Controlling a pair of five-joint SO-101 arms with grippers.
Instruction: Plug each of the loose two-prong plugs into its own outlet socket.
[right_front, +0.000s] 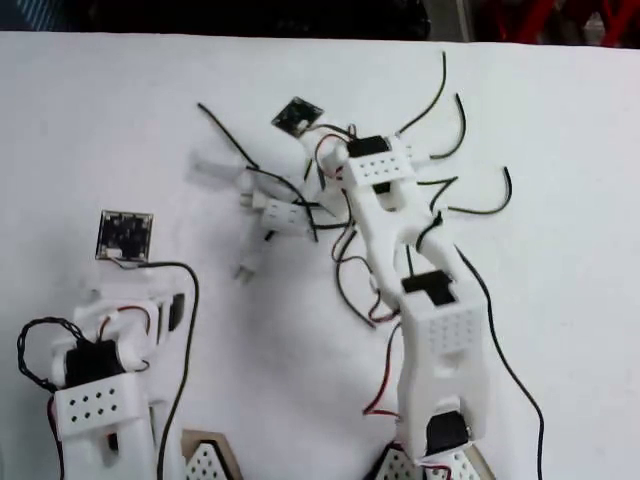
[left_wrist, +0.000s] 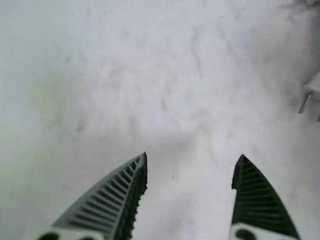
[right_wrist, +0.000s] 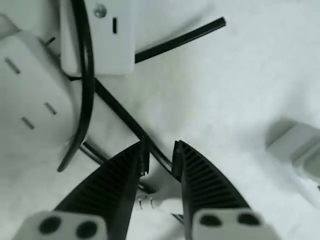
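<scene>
My right gripper (right_wrist: 160, 150) is shut on a small white plug (right_wrist: 159, 203), and a black cord (right_wrist: 120, 117) runs out between its fingertips. Just beyond it lie two white outlet blocks with slots, one (right_wrist: 31, 95) beside the other (right_wrist: 111, 36). In the high view the right arm (right_front: 378, 170) reaches to the tangle of white outlets and plugs (right_front: 272, 210) at mid table. A loose two-prong plug (right_front: 246, 262) lies in front of that cluster, and its prongs show in the left wrist view (left_wrist: 311, 95). My left gripper (left_wrist: 194, 159) hangs open over bare table, near the left front.
Black cords (right_front: 455, 130) fan out over the white table (right_front: 90, 120) behind and right of the right arm. Another white block (right_wrist: 299, 149) lies to one side of the right gripper. Red and black wires (right_front: 375, 310) trail along the right arm.
</scene>
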